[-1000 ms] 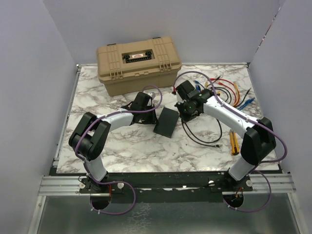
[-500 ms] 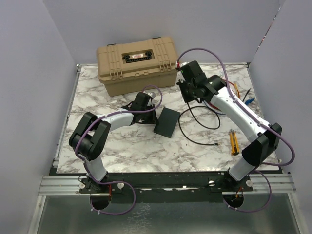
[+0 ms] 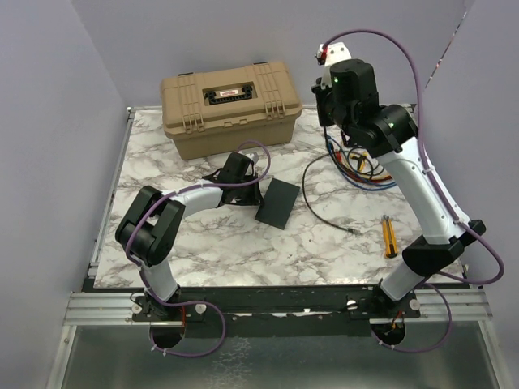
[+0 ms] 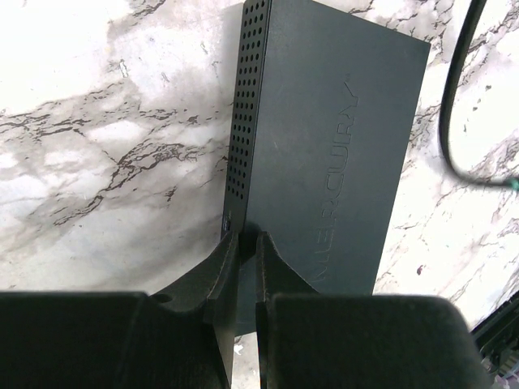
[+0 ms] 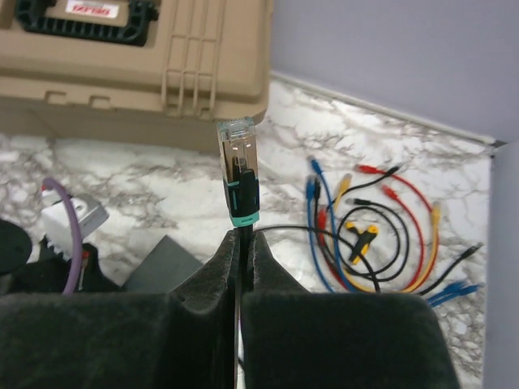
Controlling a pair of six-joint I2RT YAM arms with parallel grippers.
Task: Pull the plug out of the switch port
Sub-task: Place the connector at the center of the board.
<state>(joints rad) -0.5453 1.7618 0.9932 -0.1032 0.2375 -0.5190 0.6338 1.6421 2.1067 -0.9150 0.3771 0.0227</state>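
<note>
The switch [image 3: 277, 203] is a flat black box lying on the marble table, and its perforated side and lid fill the left wrist view [image 4: 324, 146]. My left gripper [image 3: 256, 194] [image 4: 247, 239] is shut on the switch's near corner. My right gripper [image 3: 327, 109] [image 5: 246, 239] is raised high over the table's back right, shut on the black cable just behind the plug [image 5: 239, 174]. That plug has a clear tip and a teal-banded boot. It stands in the air, free of the switch. Its cable [image 3: 312, 182] hangs down and trails across the table.
A large tan toolbox [image 3: 231, 105] [image 5: 138, 65] stands at the back. A bundle of coloured patch cables [image 3: 365, 166] [image 5: 381, 219] lies at the back right. A yellow and black tool [image 3: 389, 235] lies near the right arm. Walls enclose three sides.
My right arm has risen and swung back to the right, carrying the plug and its cable away from the switch. The left arm and the switch have stayed put.
</note>
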